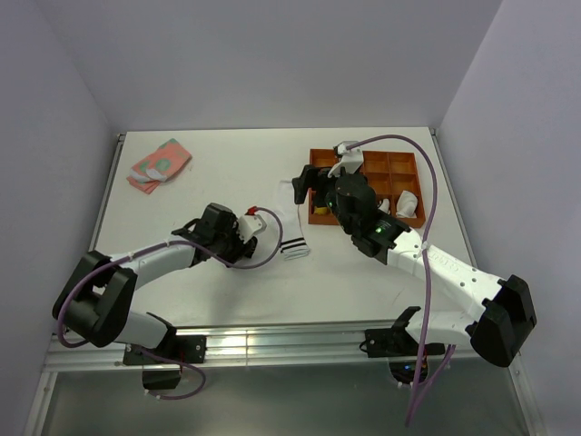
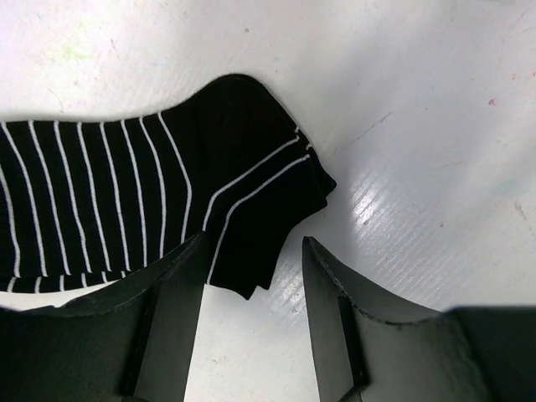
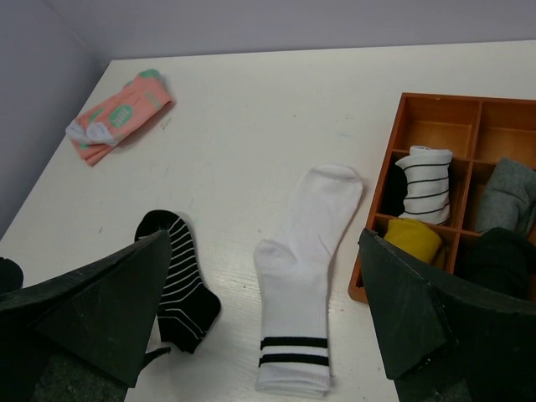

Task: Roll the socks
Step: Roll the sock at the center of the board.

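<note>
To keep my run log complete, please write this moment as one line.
left gripper: jaws open, black sock end between | right gripper: jaws open, empty | white sock: flat, unrolled | pink sock: far left

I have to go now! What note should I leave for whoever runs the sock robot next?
Left tool: open, low at the table, jaws either side of the black striped sock's edge, not closed on it.
Right tool: open, holding nothing, hovering near the white sock.
White sock lies flat beside the orange tray; pink sock lies folded at the far left corner.
Done: none of these three looks rolled.
Left: roll all three.
</note>
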### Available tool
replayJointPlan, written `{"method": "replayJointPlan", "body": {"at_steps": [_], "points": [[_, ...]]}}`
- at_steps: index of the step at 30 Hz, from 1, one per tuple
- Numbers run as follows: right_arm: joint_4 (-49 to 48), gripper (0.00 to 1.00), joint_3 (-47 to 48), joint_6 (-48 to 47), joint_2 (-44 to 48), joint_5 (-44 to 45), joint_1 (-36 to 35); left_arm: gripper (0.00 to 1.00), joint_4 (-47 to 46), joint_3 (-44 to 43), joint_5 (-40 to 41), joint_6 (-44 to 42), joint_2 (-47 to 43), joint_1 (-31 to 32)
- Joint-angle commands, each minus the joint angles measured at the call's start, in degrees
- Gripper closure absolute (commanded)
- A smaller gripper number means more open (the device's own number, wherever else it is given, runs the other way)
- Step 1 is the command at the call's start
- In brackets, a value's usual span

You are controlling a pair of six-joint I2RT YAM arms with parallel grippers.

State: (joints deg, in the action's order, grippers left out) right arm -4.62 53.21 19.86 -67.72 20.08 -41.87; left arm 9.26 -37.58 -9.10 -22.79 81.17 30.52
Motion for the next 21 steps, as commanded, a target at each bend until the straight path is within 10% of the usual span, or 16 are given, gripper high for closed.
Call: {"method": "replayJointPlan", "body": {"at_steps": [1, 21], "points": [[-0.9, 0.0, 1.5, -0.6, 0.7, 0.8, -0.2, 0.45, -1.7, -2.8, 0.7, 0.4, -0.7, 0.6], [-0.7, 0.0, 1.7, -0.5, 0.3, 0.7, -0.2, 0.55, 1.6, -5.8, -4.3, -0.1, 5.7, 1.2]]}}
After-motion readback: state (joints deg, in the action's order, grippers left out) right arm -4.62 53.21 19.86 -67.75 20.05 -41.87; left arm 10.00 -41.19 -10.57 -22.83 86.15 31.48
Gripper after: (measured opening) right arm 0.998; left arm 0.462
